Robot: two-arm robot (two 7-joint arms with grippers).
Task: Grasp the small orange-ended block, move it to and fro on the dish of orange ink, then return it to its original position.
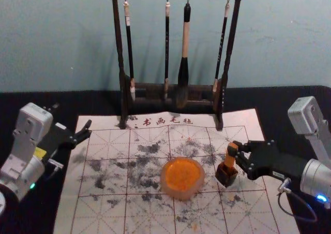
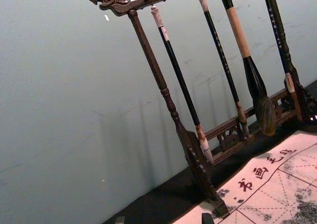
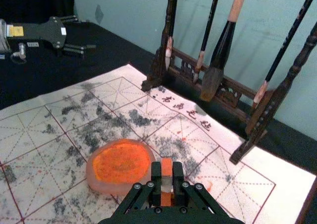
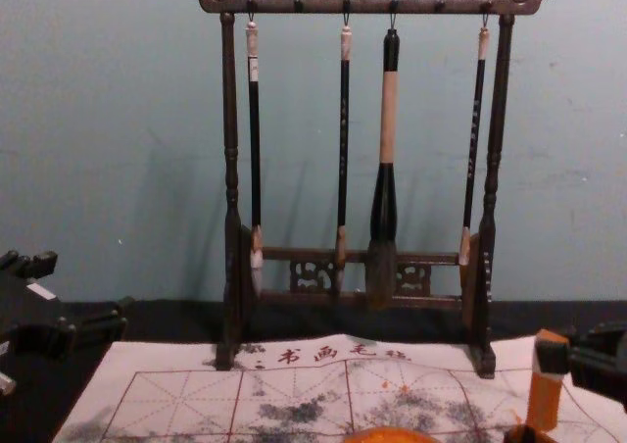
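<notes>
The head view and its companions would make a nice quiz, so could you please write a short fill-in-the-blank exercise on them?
The right claw grips a small block with ____-coloured ends.
In the head view, the round dish of orange ink stands to the ____ of the dark brown square pot.
The left claw is ____ (open or shut).
The dark carved wooden rack bears ____ hanging brushes.

Missing words: orange; left; open; four.

Slim orange block (image 1: 229, 160) that had a pale band, was pinched near its top by the right gripper (image 1: 236, 149) and stood nearly upright, round pale-rimmed dish (image 1: 178, 194) that lay flat to that gripper's left, orange ink (image 1: 182, 174) that covered its inside.
</notes>
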